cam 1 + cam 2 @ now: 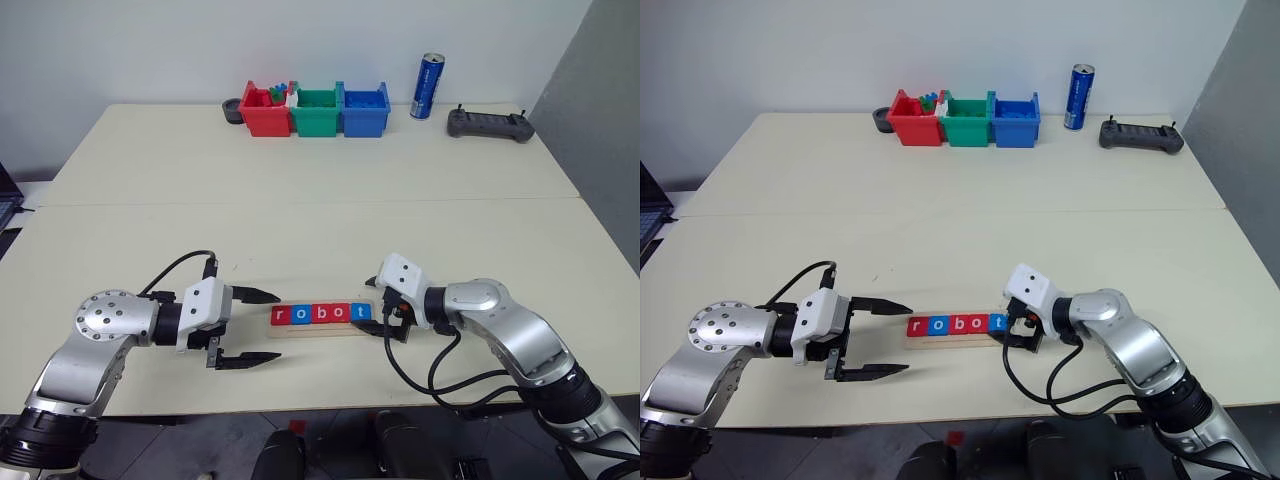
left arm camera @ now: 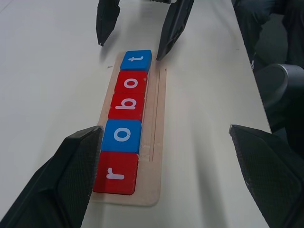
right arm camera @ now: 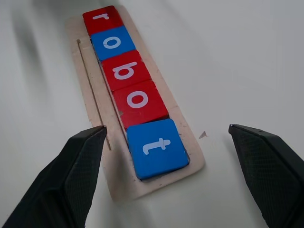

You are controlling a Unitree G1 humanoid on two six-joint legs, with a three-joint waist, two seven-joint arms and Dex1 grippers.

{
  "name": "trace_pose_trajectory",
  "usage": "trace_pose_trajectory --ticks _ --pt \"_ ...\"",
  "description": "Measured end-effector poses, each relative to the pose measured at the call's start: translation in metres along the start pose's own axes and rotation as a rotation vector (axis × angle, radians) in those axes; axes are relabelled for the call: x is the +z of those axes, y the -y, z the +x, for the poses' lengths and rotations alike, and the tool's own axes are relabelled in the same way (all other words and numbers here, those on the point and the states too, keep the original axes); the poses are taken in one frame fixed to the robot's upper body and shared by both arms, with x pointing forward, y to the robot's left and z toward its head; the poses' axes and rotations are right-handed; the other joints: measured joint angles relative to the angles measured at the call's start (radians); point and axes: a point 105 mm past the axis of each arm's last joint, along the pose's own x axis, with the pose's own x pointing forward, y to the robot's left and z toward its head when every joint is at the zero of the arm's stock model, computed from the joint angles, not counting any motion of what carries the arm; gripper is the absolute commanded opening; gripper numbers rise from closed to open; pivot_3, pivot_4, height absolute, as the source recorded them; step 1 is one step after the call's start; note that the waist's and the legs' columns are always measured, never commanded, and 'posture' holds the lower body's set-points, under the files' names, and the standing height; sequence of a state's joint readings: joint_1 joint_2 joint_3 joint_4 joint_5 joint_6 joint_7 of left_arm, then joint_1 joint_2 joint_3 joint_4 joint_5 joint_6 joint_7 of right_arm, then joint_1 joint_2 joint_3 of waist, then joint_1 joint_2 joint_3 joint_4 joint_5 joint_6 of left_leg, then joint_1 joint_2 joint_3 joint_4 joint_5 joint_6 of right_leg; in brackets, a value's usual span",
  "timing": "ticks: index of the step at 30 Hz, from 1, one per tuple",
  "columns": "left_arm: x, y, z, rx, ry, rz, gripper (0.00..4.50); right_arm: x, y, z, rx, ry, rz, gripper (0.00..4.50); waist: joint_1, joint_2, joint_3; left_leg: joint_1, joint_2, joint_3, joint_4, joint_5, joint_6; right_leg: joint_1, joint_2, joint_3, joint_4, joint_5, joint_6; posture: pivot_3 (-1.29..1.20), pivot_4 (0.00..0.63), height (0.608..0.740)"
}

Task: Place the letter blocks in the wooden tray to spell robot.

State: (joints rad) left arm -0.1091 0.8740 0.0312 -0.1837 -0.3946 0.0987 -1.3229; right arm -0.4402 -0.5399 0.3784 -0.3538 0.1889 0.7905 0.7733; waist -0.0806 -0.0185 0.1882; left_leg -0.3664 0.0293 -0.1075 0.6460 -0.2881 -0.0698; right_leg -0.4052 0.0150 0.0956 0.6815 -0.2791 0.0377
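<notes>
Tabletop [image 1: 300,200]: pale, two leaves joined by a seam running side to side; task items lie on the leaf at the near edge, about midway along it.

Left gripper [image 1: 245,326]: jaws well apart, holding nothing, aimed at the tray's "r" end and standing just off it.

Right gripper [image 3: 175,190]: jaws spread wide and empty, with the "t" end of the tray between and just beyond the tips. In the head views the fingers are partly hidden behind the wrist housing, so contact with the tray cannot be ruled out there; the wrist views suggest a gap.

Wooden tray [image 2: 159,142]: long axis parallel to the near edge, lying straight along the line between the two grippers. Each gripper faces one short end; the right appears the nearer to its end.

Letter blocks [image 1: 320,313]: five, flat in the tray, edge to edge, reading r (red) [image 2: 115,172], o (blue) [image 2: 122,135], b (red) [image 2: 127,105], o (red) [image 2: 131,82], t (blue) [image 3: 157,147]. The word looks complete and the row straight. Judgement: placing is done; what remains is for each arm to back away along the tray's axis without nudging an end block.

Far edge, well apart from the task: red, green and blue bins [image 1: 316,110], blue can [image 1: 429,86], black controller [image 1: 489,124].
</notes>
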Motion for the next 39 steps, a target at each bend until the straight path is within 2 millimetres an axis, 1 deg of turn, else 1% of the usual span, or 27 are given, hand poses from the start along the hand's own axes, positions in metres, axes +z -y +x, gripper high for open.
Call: trace_pose_trajectory --ticks 6,9,13,17,19,21,22,24,28,30,33,39 --pt "-0.002 -0.002 -0.001 0.008 -0.002 -0.007 4.50 -0.006 0.010 -0.002 -0.046 -0.014 -0.008 4.39 0.000 0.000 0.000 0.000 0.000 0.000 0.000 0.000 0.000 0.000 0.000 0.000 0.000 0.000 0.000 0.00 0.150 0.740" --pt "-0.003 -0.003 -0.002 0.009 -0.002 -0.009 4.50 -0.009 0.012 -0.001 -0.050 -0.022 -0.008 4.39 0.000 0.000 0.000 0.000 0.000 0.000 0.000 0.000 0.000 0.000 0.000 0.000 0.000 0.000 0.000 0.00 0.150 0.740" --pt "-0.002 -0.002 -0.001 0.009 -0.002 -0.007 4.50 -0.008 0.012 0.000 -0.049 -0.016 -0.014 4.39 0.000 0.000 0.000 0.000 0.000 0.000 0.000 0.000 0.000 0.000 0.000 0.000 0.000 0.000 0.000 0.00 0.150 0.740" --pt "0.004 0.000 0.001 0.001 0.002 0.010 4.50 -0.006 0.012 0.000 -0.054 -0.007 -0.019 4.39 0.000 0.000 0.000 0.000 0.000 0.000 0.000 0.000 0.000 0.000 0.000 0.000 0.000 0.000 0.000 0.00 0.150 0.740" --pt "0.004 -0.001 0.002 0.006 0.002 0.000 4.50 0.000 0.010 -0.001 -0.041 0.022 -0.003 4.39 0.000 0.000 0.000 0.000 0.000 0.000 0.000 0.000 0.000 0.000 0.000 0.000 0.000 0.000 0.000 0.00 0.150 0.740" --pt "0.006 -0.002 0.001 0.020 0.003 -0.008 4.50 0.012 0.008 -0.011 -0.017 0.068 -0.002 4.39 0.000 0.000 0.000 0.000 0.000 0.000 0.000 0.000 0.000 0.000 0.000 0.000 0.000 0.000 0.000 0.00 0.150 0.740" --pt "0.006 -0.004 0.000 0.031 -0.002 -0.013 4.50 0.018 0.006 -0.019 0.002 0.088 -0.013 4.39 0.001 0.000 0.000 -0.001 0.000 0.000 0.000 0.000 0.000 0.000 0.000 0.000 0.000 0.000 0.000 0.00 0.150 0.740" --pt "0.004 -0.005 -0.002 0.044 -0.029 -0.034 4.50 0.023 0.003 -0.029 0.023 0.102 -0.030 4.39 0.000 0.000 0.000 0.000 0.000 -0.001 0.000 0.000 0.000 0.000 0.000 0.000 0.000 0.000 0.000 0.00 0.150 0.740" --pt "0.002 -0.007 -0.013 0.090 -0.075 -0.075 4.50 0.019 -0.009 -0.048 0.108 0.074 -0.034 4.45 0.001 0.000 0.000 0.000 0.000 0.000 0.000 0.000 0.000 0.000 0.000 0.000 0.000 0.000 0.000 0.00 0.150 0.740" --pt "0.003 -0.007 -0.017 0.108 -0.093 -0.078 4.50 0.020 -0.011 -0.056 0.132 0.067 -0.044 4.45 0.000 0.000 0.000 0.000 0.000 0.000 0.000 0.000 0.000 0.000 0.000 0.000 0.000 0.000 0.000 0.00 0.150 0.740" --pt "0.002 -0.003 -0.025 0.117 -0.129 -0.083 4.50 0.018 -0.009 -0.062 0.132 0.054 -0.050 4.45 0.000 0.000 0.000 0.000 0.000 0.000 0.000 0.000 0.000 0.000 0.000 0.000 0.000 0.000 0.000 0.00 0.150 0.740" --pt "-0.001 -0.001 -0.036 0.152 -0.141 -0.104 4.50 0.010 -0.009 -0.068 0.139 0.026 -0.064 4.45 0.002 0.000 0.000 0.000 0.000 0.001 0.000 0.000 0.000 0.000 0.000 0.000 -0.001 0.000 0.000 0.00 0.150 0.740"
